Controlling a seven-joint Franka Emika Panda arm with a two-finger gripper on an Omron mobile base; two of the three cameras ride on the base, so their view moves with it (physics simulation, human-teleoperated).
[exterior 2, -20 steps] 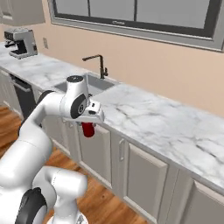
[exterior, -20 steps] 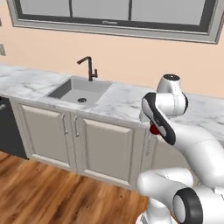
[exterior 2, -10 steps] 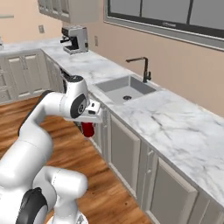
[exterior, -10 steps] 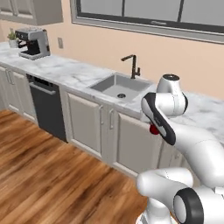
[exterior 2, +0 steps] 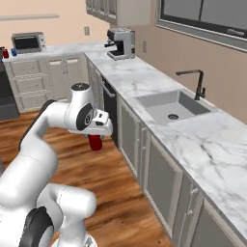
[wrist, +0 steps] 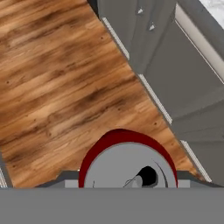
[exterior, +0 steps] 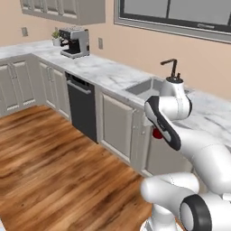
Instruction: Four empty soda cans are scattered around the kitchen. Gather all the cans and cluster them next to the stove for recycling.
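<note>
Below our gripper (exterior 2: 98, 136) spreads the brown wood-plank floor (wrist: 57, 87). Beside the gripper, on the sink side, runs the long white marble counter (exterior 2: 193, 140) over grey-beige panelled cabinets (exterior 2: 164, 183), with a grey sink basin (exterior 2: 169, 106) set in it. Far beyond the gripper, on the distant counter, stand two more small cans, one red (exterior 2: 5, 53) and one blue (exterior 2: 13, 52). Our gripper is closed around a small red soda can with a silvery top (wrist: 127, 168), held upright in the air above the floor, hanging just beneath the hand.
</note>
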